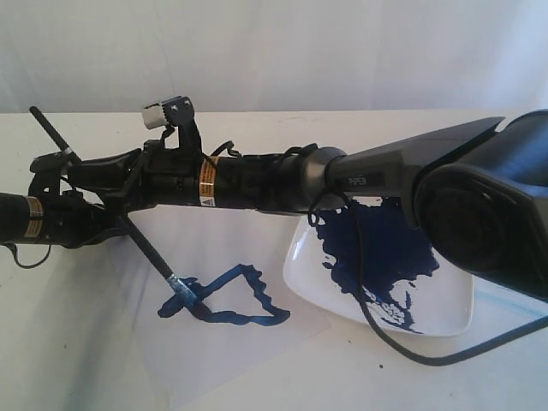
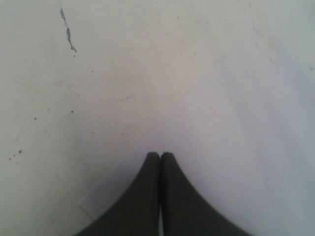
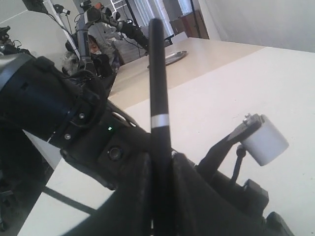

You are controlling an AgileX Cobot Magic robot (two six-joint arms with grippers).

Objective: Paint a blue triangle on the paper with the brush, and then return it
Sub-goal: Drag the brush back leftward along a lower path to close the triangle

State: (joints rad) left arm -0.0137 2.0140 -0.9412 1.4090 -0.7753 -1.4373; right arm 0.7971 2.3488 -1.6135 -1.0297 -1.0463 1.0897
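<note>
My right gripper (image 1: 86,175) reaches across to the left and is shut on the black handle of the brush (image 1: 145,244). The brush slants down to its blue tip (image 1: 184,289), which touches the thick blob at the left corner of the blue triangle (image 1: 248,318). The triangle is a wobbly dark-blue outline on the pale paper (image 1: 214,368). In the right wrist view the brush handle (image 3: 157,73) rises from between the shut fingers of that gripper (image 3: 162,160). My left gripper (image 2: 160,155) is shut with nothing in it, just above the paper (image 2: 236,147) near its corner.
A square white plate (image 1: 445,317) with a dark-blue paint pool (image 1: 385,244) stands right of the paper. My left arm (image 1: 51,221) lies low at the left edge, under the right arm. A black cable (image 1: 445,355) loops in front of the plate. The bare table (image 2: 98,98) bears a small grey-blue streak (image 2: 68,33).
</note>
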